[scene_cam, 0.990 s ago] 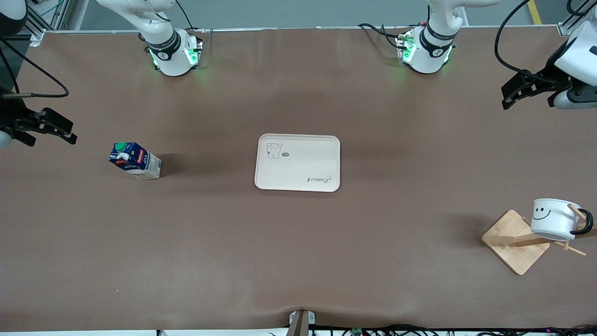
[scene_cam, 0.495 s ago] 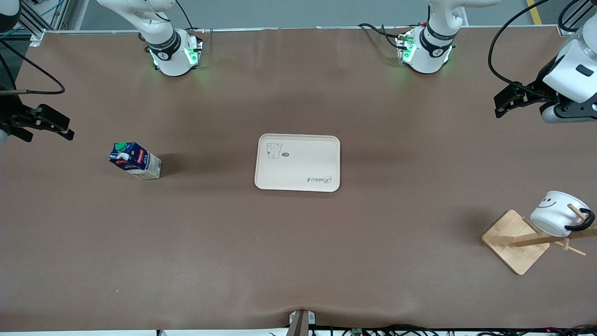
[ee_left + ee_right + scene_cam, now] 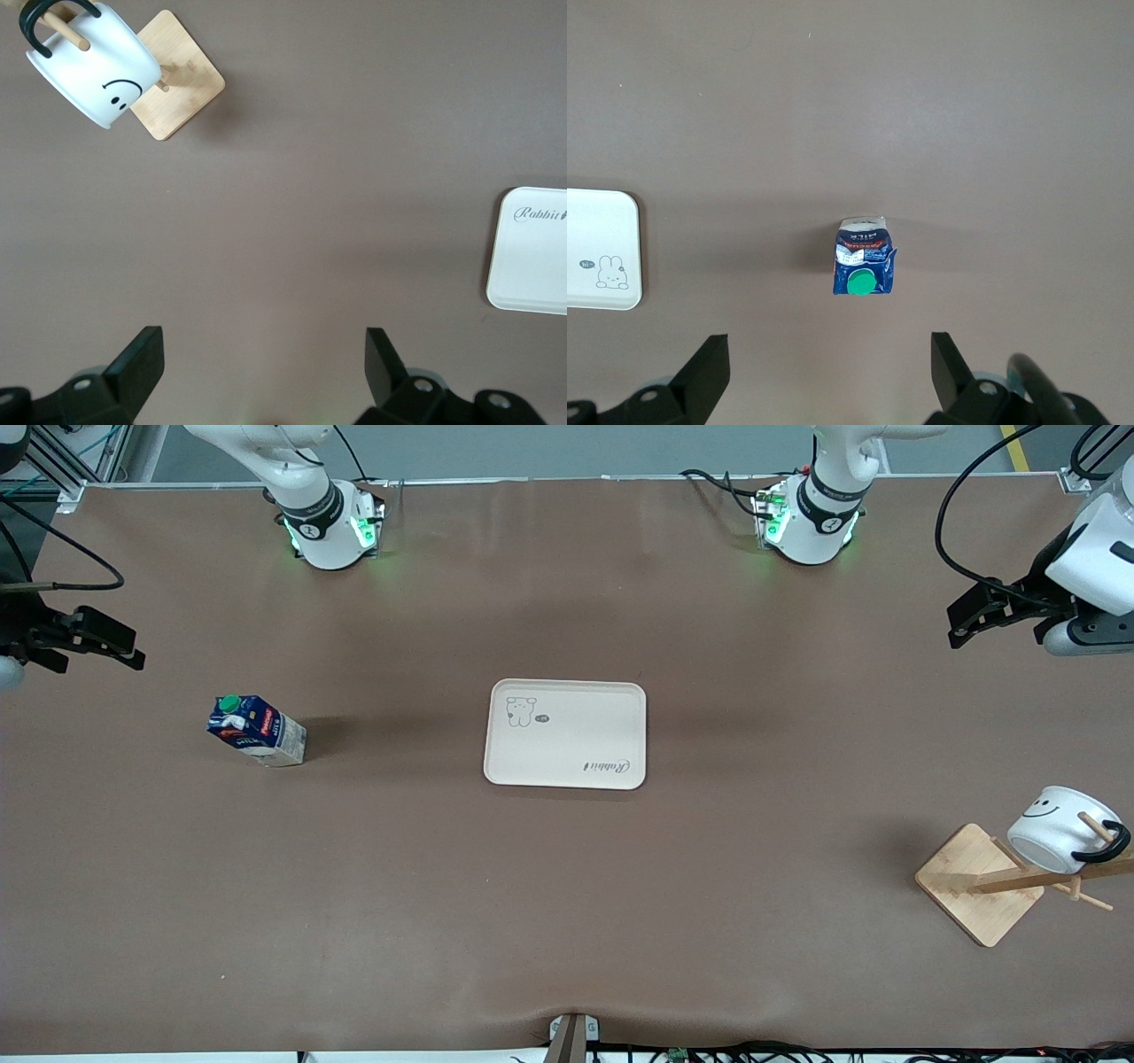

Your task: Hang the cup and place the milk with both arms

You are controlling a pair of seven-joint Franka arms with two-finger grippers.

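Observation:
The cup [image 3: 1054,837], white with a black smiley and black handle, hangs tilted by its handle on a peg of the wooden rack [image 3: 974,886] at the left arm's end of the table. In the left wrist view the cup [image 3: 93,66] and the rack [image 3: 177,80] show well away from my left gripper [image 3: 266,354]. That left gripper [image 3: 955,629] is open and empty over bare table. The milk [image 3: 257,731] stands upright toward the right arm's end. My right gripper [image 3: 135,653] is open and empty over the table's edge there. The milk [image 3: 866,266] shows ahead of the right gripper [image 3: 831,359].
A white tray [image 3: 576,735] lies flat at the table's middle, with nothing on it; it also shows as the tray [image 3: 532,252] in the left wrist view and the tray [image 3: 598,252] in the right wrist view. Cables trail along the table's nearest edge.
The cup has tipped from nearly upright to hanging tilted on the peg. The left gripper has shifted slightly, and the right gripper has drifted toward the robots' side of the table.

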